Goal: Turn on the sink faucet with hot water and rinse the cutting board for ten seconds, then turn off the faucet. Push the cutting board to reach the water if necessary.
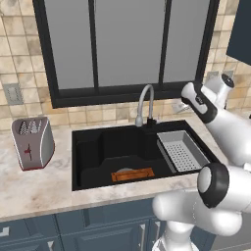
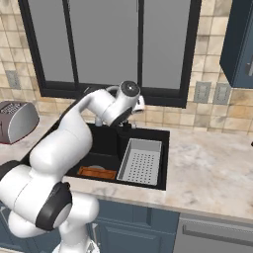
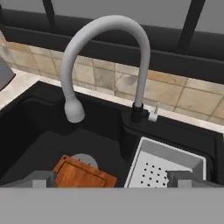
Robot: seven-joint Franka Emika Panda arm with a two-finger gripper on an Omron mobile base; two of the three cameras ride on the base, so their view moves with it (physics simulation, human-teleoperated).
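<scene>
The grey gooseneck sink faucet point(image 3: 107, 27) point(image 1: 145, 100) arches over the black sink point(image 3: 26, 131) point(image 1: 90, 147), its nozzle pointing down into the left compartment. A small lever point(image 3: 153, 114) sticks out beside its black base. No water runs from the spout. On the basin floor lies the orange-brown cutting board point(image 3: 83, 173) point(image 1: 132, 174) point(image 2: 96, 172), next to the drain and forward of the nozzle. My gripper point(image 3: 114, 180) point(image 1: 180, 106) hovers open above the sink's right side, facing the faucet, nothing between its fingers point(image 3: 41, 179).
A grey perforated rack point(image 3: 162, 168) point(image 1: 181, 149) point(image 2: 141, 160) fills the sink's right compartment. A silver toaster point(image 1: 33, 142) stands on the marble counter to the left. Behind the faucet are a tiled wall and a dark-framed window.
</scene>
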